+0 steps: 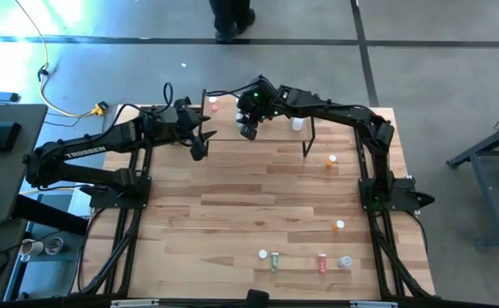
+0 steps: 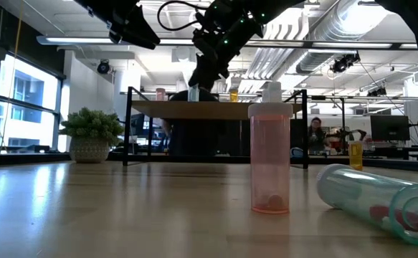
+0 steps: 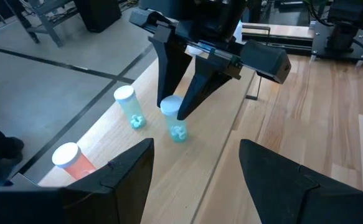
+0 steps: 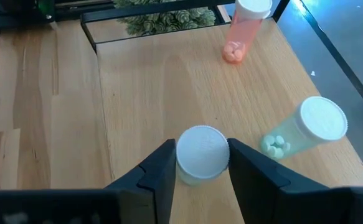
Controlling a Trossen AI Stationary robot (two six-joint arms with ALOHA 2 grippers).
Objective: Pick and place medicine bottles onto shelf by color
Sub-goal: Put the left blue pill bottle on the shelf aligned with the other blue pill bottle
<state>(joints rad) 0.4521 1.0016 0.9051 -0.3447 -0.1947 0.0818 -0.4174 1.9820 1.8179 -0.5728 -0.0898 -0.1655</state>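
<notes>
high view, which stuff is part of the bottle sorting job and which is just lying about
Part of the job:
- shelf
- green bottle between the right gripper's jaws, standing on the shelf
- second green bottle and red bottle on the shelf
- loose bottles along the table's near edge
- orange bottle

Just lying about:
- yellow cable on the floor

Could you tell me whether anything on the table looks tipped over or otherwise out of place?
Yes: in the low view a green bottle lies on its side on the table beside an upright red bottle, the only bottle seen toppled there.
</notes>
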